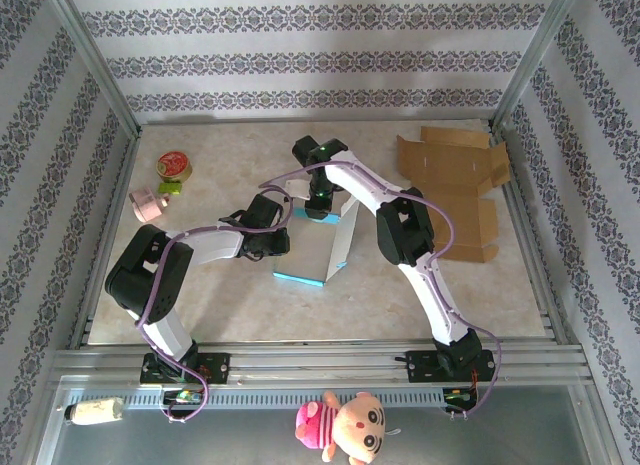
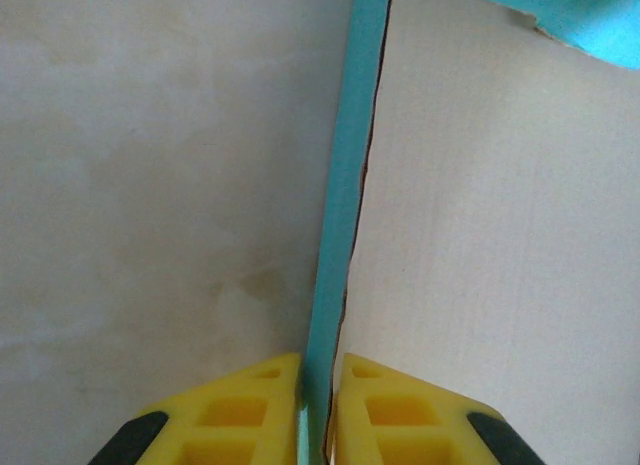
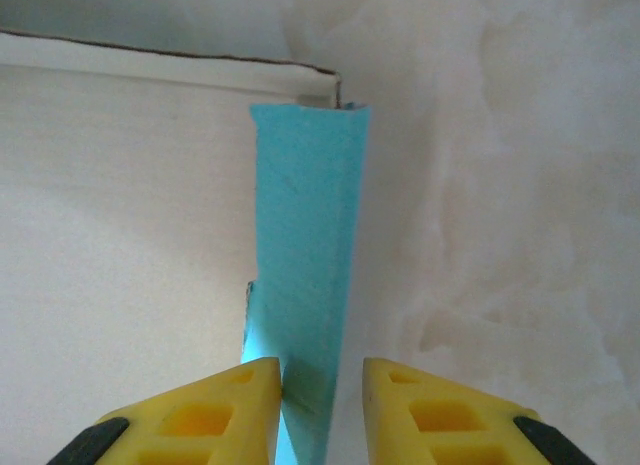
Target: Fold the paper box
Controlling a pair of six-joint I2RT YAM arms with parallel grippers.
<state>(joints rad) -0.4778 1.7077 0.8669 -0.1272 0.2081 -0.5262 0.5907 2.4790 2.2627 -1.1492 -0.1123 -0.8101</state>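
The pale marbled surface (image 1: 230,305) carries a flat brown cardboard sheet (image 1: 455,185) out toward 2 o'clock. The paper box (image 1: 310,250) sits near the middle, half formed, with a white panel lying flat and teal-faced walls partly raised.

The box looks like thin card: light, stiff across a panel but willing to bend only along its creases. It is easy to slide about, and easy to crush or tear if squeezed mid-panel. The best places to hold it are probably the free edges of walls and flaps close to a fold line, with one side held down while the other is turned.

The left end effector (image 1: 272,235) comes in from 9 o'clock. In its wrist view (image 2: 320,370) it is pinched tight on the upright teal wall (image 2: 345,185), with the white panel to the wall's 3 o'clock side.

The right end effector (image 1: 322,207) reaches the box's 12 o'clock end. In its wrist view (image 3: 322,370) the jaws stand narrow around a teal flap (image 3: 305,235). One pad touches the flap and the other is just apart from it, so the flap is straddled rather than gripped.
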